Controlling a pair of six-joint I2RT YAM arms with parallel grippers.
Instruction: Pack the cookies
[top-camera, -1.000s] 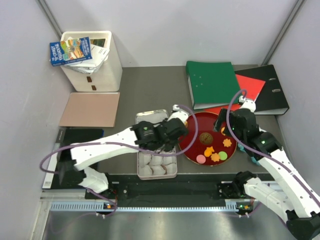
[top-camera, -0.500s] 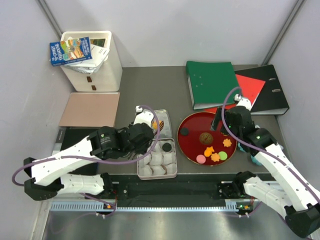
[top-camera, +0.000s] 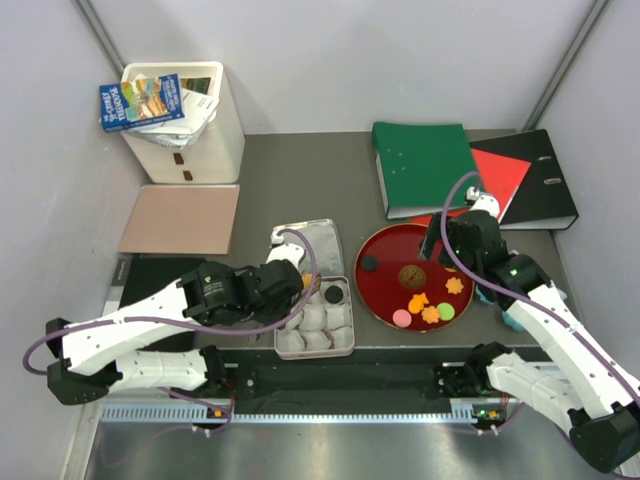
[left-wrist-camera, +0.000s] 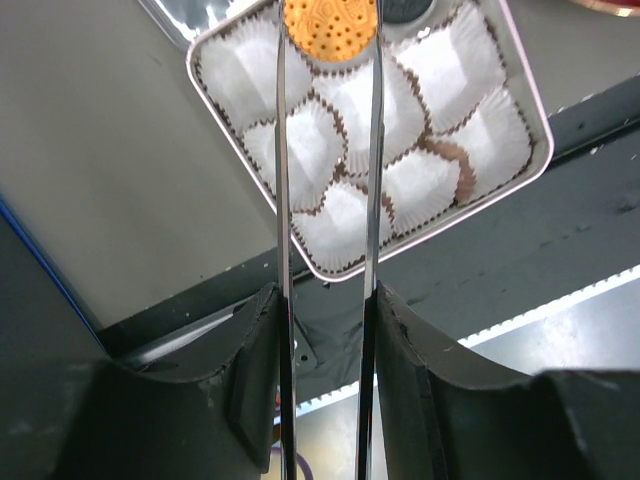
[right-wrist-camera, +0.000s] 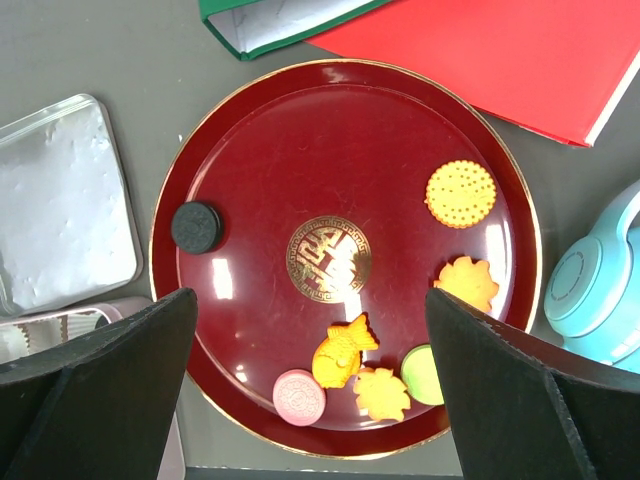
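My left gripper (left-wrist-camera: 330, 20) is shut on an orange round cookie (left-wrist-camera: 330, 28), held in its long thin tongs above the far row of white paper cups in the tin (left-wrist-camera: 535, 105). A black cookie (top-camera: 331, 294) lies in a far cup. The red plate (right-wrist-camera: 350, 75) holds a black round (right-wrist-camera: 195, 226), an orange round (right-wrist-camera: 460, 193), two orange flowers (right-wrist-camera: 466, 284), an orange fish (right-wrist-camera: 343, 350), a pink one (right-wrist-camera: 300, 397) and a green one (right-wrist-camera: 425, 374). My right gripper (right-wrist-camera: 310, 330) hangs wide open and empty above the plate.
The tin's lid (top-camera: 325, 238) lies just behind the tin (top-camera: 277, 330). Turquoise headphones (right-wrist-camera: 600, 280) sit right of the plate. Green (top-camera: 425, 165), red and black binders lie at the back right. A white bin (top-camera: 185, 125) and a brown mat (top-camera: 180, 218) are at the back left.
My left arm drew back from the plate's edge with the orange cookie and now holds it over the tin. A black cookie now shows in the tin. My right gripper stayed about where it was.
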